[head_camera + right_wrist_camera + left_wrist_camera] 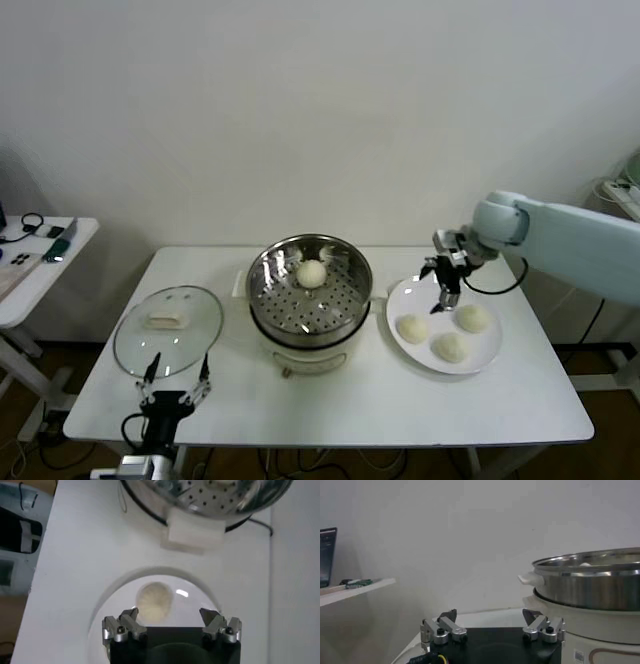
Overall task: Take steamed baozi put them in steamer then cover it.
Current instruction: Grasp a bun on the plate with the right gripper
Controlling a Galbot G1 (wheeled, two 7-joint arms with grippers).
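Note:
One baozi [312,272] lies in the steel steamer [268,276] on its cream pot base, at the table's centre. Three more baozi [412,328] [450,347] [472,318] sit on a white plate [486,358] to the right. My right gripper [446,297] is open and empty, hovering well above the plate's back edge; its wrist view shows one baozi [154,600] ahead of the fingers and the steamer [240,502] beyond. The glass cover [167,327] with its cream handle lies flat at the table's left. My left gripper [176,379] is open, parked well above the table at the front left.
A side table [40,262] with small items stands at far left. In the left wrist view the steamer [590,582] rises to one side and the side table [355,587] to the other.

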